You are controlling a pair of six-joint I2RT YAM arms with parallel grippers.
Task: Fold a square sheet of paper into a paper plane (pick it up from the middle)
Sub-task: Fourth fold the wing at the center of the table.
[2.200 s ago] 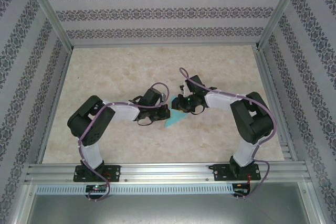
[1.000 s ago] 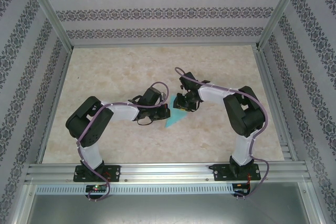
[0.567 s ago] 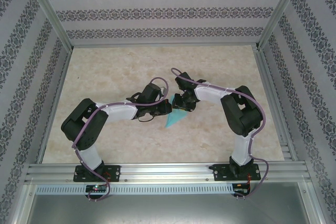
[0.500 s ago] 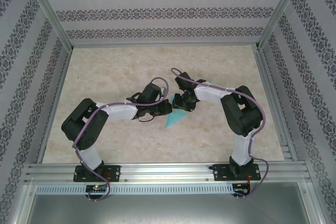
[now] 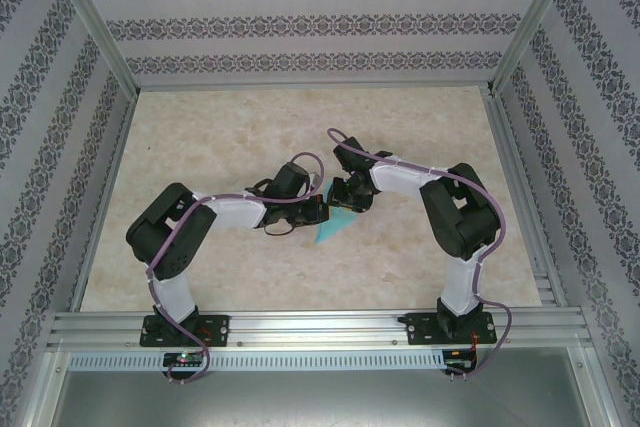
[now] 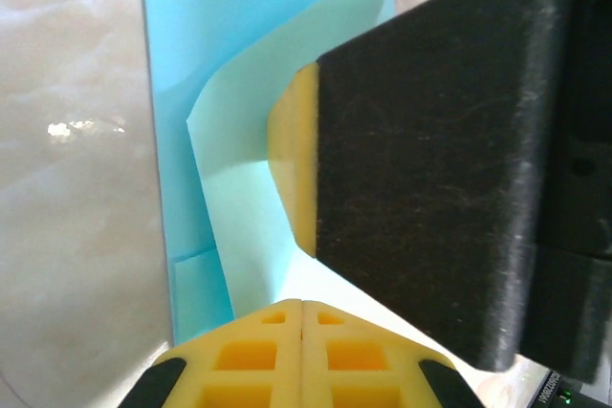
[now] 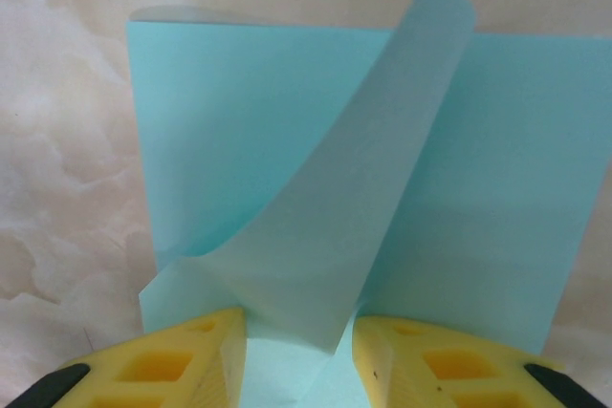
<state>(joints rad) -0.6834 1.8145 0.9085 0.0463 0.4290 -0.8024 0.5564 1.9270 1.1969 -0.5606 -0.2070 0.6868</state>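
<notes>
The turquoise sheet of paper (image 5: 328,230) lies mid-table, a broad sheet with one flap partly folded over and a corner toward the near left. My left gripper (image 5: 319,213) sits at its left edge, and my right gripper (image 5: 345,202) sits over its far end. In the left wrist view the left gripper (image 6: 302,308) is shut, its tips resting at the paper (image 6: 182,93), with a right finger (image 6: 292,169) close in front. In the right wrist view the right gripper (image 7: 298,341) is open, and a raised flap (image 7: 382,160) of the paper (image 7: 239,121) curls up between its fingers.
The marble-patterned table top (image 5: 250,137) is bounded by patterned walls and aluminium posts. An aluminium rail (image 5: 320,327) runs along the near edge by both arm bases. Both forearms meet at the centre, close together.
My right gripper swung left over the paper and its jaws spread wider. The left gripper, shut throughout, pushed right toward the paper, then eased back slightly.
</notes>
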